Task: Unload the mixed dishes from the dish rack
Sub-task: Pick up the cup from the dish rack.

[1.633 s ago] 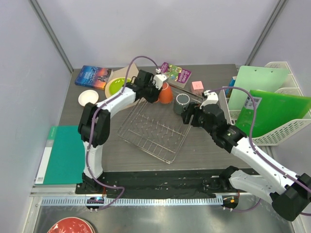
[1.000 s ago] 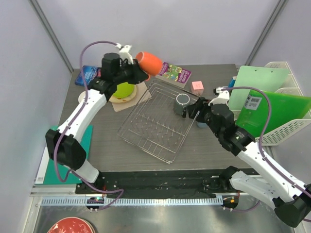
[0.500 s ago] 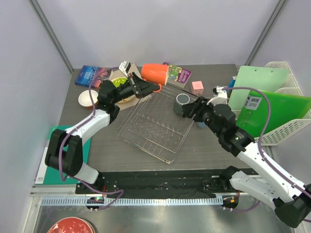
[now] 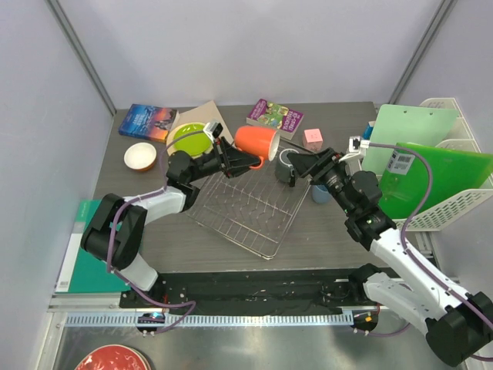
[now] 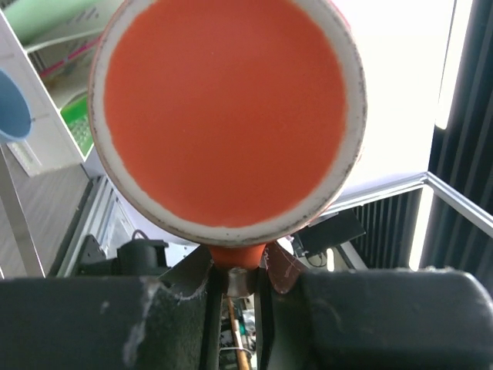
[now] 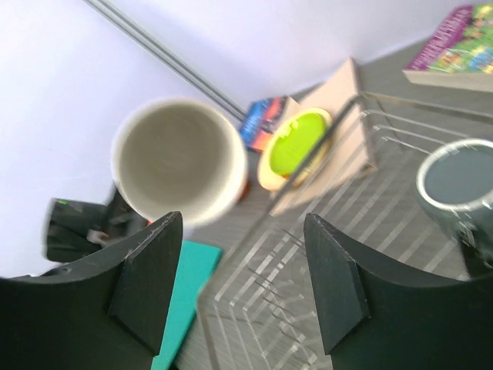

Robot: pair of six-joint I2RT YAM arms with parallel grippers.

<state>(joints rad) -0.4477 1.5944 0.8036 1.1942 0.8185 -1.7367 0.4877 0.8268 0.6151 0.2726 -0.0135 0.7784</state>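
**Above the rack's far edge: orange mug lifted, not yet set down**

At the left gripper (image 5: 240, 271) we find the fingers clenched on a stub of orange. We take this to be the handle of the orange ceramic mug (image 5: 227, 116), whose flat underside fills the left wrist view. Seen from overhead, the mug lies on its side in the air, mouth toward the right arm. It hangs over the far edge of the rectangular silver wire dish rack (image 4: 245, 210) and touches nothing but the fingers.

The right gripper (image 6: 239, 287) stands released, with nothing between its fingers. It sits just beside the dark grey ceramic mug (image 4: 289, 162), which stands upside down at the rack's far right corner, apparently inside the wire.

Farther out, the lime green round plate (image 4: 190, 139) and the small bowl with a white inside and an orange-brown outside (image 4: 140, 156) rest on the grey table (image 4: 308, 240) to the left of the rack. A light blue mug (image 4: 320, 193) shows partly behind the right arm, outside the rack.

In our judgement, the step in hand is passing the orange mug to the right gripper above the rack. The next move calls for closing the right gripper on it, and only then releasing the left. The grey mug appears to be the last item in the rack, and a gripper will still need to close on it. The two arms work near each other here, so we flag a risk of contact.
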